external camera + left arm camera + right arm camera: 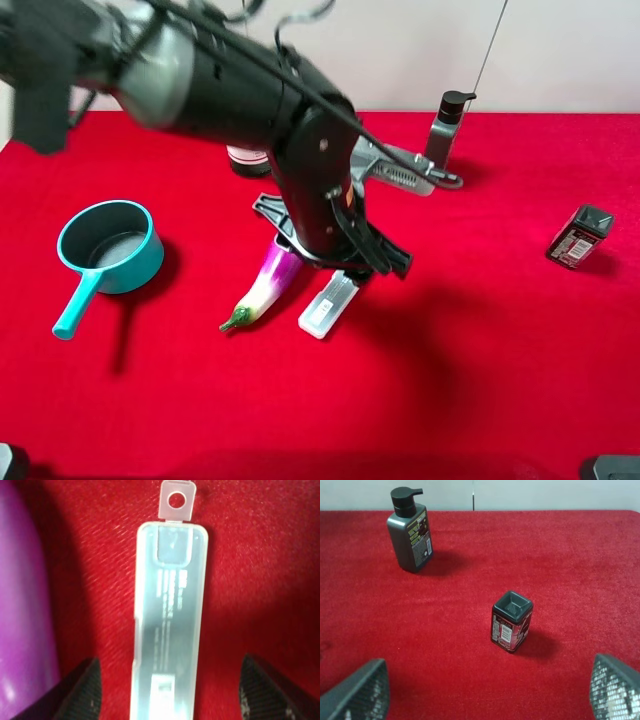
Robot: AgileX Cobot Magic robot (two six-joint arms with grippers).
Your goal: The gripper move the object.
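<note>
A clear plastic case (327,305) with a hang tab lies flat on the red cloth, just right of a purple-and-white eggplant (268,285). My left gripper (345,272) hangs low over the case's far end. In the left wrist view the gripper (170,692) is open, its black fingers (82,690) stand on either side of the case (170,625) without touching it, and the eggplant (22,605) lies alongside. My right gripper (490,692) is open and empty, facing a small black box (511,621).
A teal saucepan (110,248) sits at the left. A grey pump bottle (443,135) stands at the back, also in the right wrist view (410,532). The small black box (580,237) is at the right. A dark jar (245,160) is partly hidden behind the left arm.
</note>
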